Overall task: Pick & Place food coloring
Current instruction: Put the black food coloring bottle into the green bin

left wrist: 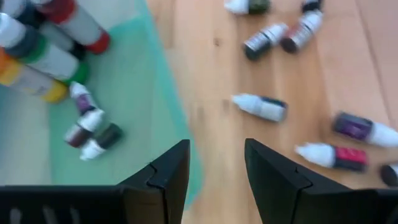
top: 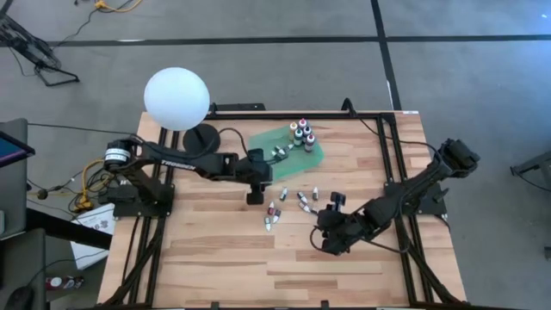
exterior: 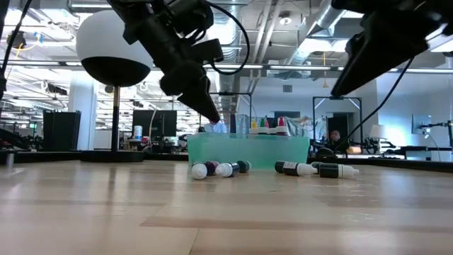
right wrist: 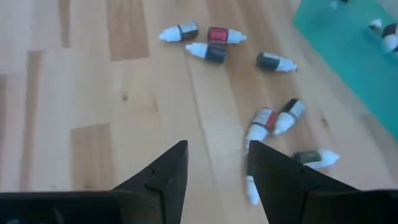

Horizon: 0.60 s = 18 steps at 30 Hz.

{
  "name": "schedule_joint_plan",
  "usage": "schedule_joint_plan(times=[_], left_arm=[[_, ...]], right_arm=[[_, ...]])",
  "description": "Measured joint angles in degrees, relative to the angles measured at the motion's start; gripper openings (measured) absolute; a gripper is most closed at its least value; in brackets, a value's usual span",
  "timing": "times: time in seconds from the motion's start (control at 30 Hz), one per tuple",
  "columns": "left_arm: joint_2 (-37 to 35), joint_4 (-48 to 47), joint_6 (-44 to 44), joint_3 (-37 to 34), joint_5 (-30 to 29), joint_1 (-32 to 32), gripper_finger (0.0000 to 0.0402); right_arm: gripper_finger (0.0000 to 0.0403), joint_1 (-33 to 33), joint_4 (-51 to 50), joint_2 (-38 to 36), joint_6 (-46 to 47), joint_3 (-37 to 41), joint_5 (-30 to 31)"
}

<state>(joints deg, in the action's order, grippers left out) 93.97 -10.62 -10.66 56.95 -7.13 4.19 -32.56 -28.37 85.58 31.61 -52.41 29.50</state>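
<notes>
Several small food coloring droppers lie on their sides on the wooden table [top: 215, 267], in loose clusters [top: 274, 213] [top: 306, 200] [right wrist: 273, 118] [left wrist: 264, 107]. Taller bottles [top: 301, 133] [left wrist: 50, 50] stand upright on the flat green tray [top: 320, 155], and a few tiny droppers [left wrist: 93, 127] lie on it. My left gripper [left wrist: 217, 162] [top: 256, 196] hovers open at the tray's near-left edge, above the table. My right gripper [right wrist: 217, 162] [top: 325, 215] hangs open just right of the loose droppers, pointing toward them. Neither has anything between its fingers.
A white globe lamp [top: 176, 99] on a dark round base [top: 202, 136] stands at the far left, behind my left arm. Black frame rails run along the table's left, right and far edges [top: 392, 164]. Bare wood stretches across the near half [top: 284, 275].
</notes>
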Motion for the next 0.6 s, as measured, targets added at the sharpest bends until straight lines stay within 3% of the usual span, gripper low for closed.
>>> schedule_joint_plan(times=[0.23, 0.6], left_arm=[[0.0, -0.1, 3.8, -2.9, -2.6, -7.7, 0.0148], [0.0, 4.2, 7.8, -3.3, -10.1, -24.7, 0.0148]], right_arm=[[0.0161, -1.7, 2.3, 0.0, 5.9, 5.1, 0.7], [0.0161, 2.9, 9.1, 0.0, 2.9, 11.7, 1.9]])
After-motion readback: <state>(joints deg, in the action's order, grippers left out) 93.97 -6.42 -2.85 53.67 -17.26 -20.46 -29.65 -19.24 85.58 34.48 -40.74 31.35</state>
